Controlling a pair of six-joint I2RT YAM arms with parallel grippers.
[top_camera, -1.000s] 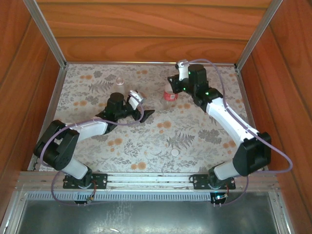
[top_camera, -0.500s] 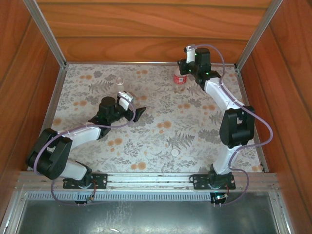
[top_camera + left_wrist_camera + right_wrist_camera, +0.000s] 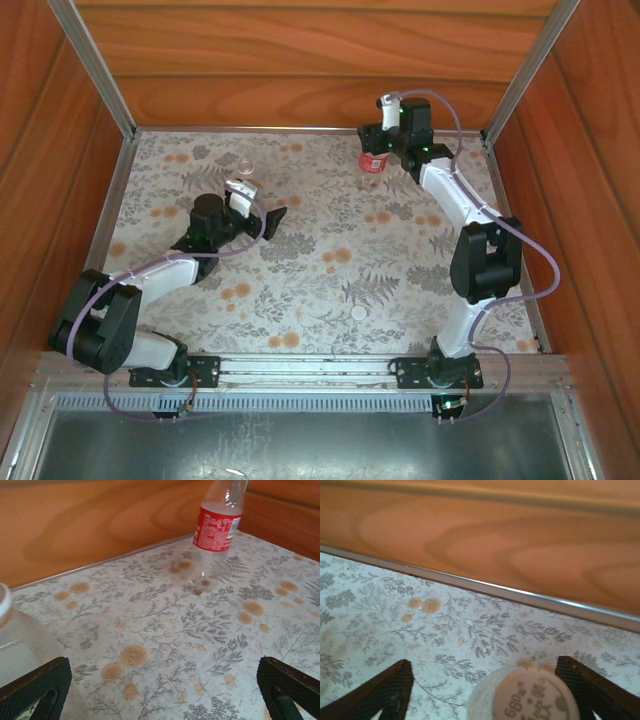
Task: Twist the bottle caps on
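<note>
Two changes since a second ago: the right gripper (image 3: pixel 374 150) has carried the red-label bottle (image 3: pixel 372 166) from mid-frame to the upper right by the back wall (image 3: pixel 300 100) and released it. Its fingers now stand spread either side of the bottle's cap (image 3: pixel 532 698), not touching. The left gripper (image 3: pixel 262 207) has pulled back leftward, jaws wide and empty, and the clear bottle (image 3: pixel 245 163) stands just above it. A loose cap (image 3: pixel 358 313) lies lower centre, well apart from both.

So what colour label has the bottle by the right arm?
Red label, clearest in the left wrist view.
</note>
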